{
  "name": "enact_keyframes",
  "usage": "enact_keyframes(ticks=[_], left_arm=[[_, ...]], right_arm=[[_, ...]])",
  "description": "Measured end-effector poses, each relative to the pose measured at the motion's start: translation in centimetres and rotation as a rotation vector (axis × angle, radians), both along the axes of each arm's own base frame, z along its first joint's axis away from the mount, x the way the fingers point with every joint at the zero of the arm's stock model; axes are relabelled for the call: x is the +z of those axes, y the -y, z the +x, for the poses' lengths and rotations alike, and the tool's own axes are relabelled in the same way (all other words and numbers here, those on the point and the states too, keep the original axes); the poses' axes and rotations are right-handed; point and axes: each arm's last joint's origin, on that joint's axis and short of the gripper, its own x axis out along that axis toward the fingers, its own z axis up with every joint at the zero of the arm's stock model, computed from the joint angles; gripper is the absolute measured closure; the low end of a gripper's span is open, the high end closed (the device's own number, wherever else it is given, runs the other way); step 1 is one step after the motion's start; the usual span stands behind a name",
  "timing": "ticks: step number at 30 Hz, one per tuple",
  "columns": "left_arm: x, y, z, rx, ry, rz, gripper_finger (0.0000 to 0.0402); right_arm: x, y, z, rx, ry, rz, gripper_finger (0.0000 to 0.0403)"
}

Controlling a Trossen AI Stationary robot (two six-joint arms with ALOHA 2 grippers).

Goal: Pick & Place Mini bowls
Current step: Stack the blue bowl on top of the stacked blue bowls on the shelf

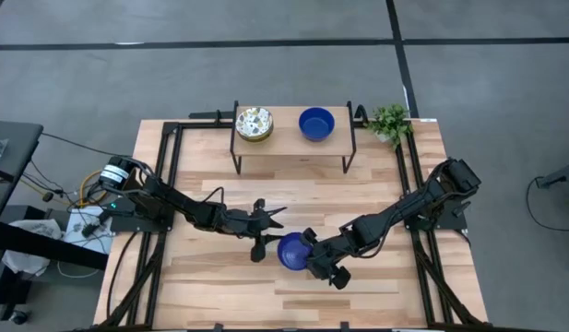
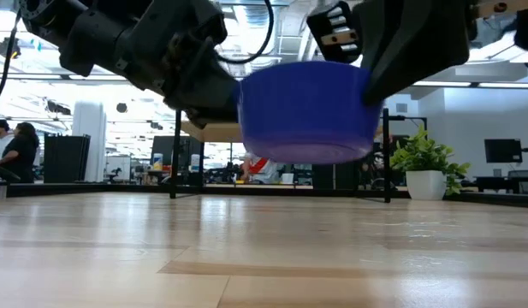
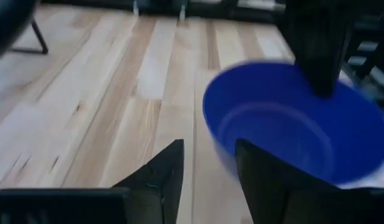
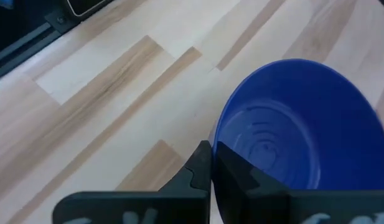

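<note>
Pale wood table (image 1: 219, 286) under the right end effector (image 1: 307, 254) clamping a blue bowl (image 1: 291, 251); left end effector (image 1: 266, 226) released

Even overhead light is falling on the table (image 1: 219, 277), casting only faint shadows. In the low view the blue bowl (image 2: 308, 111) is looking soft, and the left wrist view is blurring
</note>
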Motion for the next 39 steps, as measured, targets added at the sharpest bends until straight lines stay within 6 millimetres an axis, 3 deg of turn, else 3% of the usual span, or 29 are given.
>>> enact_keyframes(ticks=[5,11,21,25,31,35,39], left_arm=[[0.5,-0.4,-1.1,0.006,-0.094,0.022,0.0266],[2.0,-0.4,-3.3,-0.001,-0.068,-0.041,0.0268],[0.9,1.2,-8.2,-0.027,-0.068,-0.125,0.027],[1.1,1.0,-8.8,0.052,-0.024,-0.052,0.027],[1.7,-0.1,-8.4,0.064,0.02,-0.036,0.027],[1.9,-1.1,-7.5,0.06,0.062,0.011,0.027],[1.9,-2.0,-6.5,0.107,0.116,-0.002,0.027]], right_arm=[[0.4,-0.3,-0.9,-0.042,-0.074,0.017,0.0403],[2.2,-0.2,-1.1,-0.119,-0.178,-0.018,0.0403],[5.0,0.5,-0.6,-0.231,-0.164,-0.124,0.0403],[7.6,1.3,-0.4,-0.253,-0.09,-0.074,0.0403],[13.1,4.7,-2.2,-0.322,0.054,-0.013,0.0403],[16.4,8.6,-3.9,-0.483,0.195,-0.039,0.0403],[19.1,13.0,-4.2,-0.671,0.378,0.016,0.0403]])
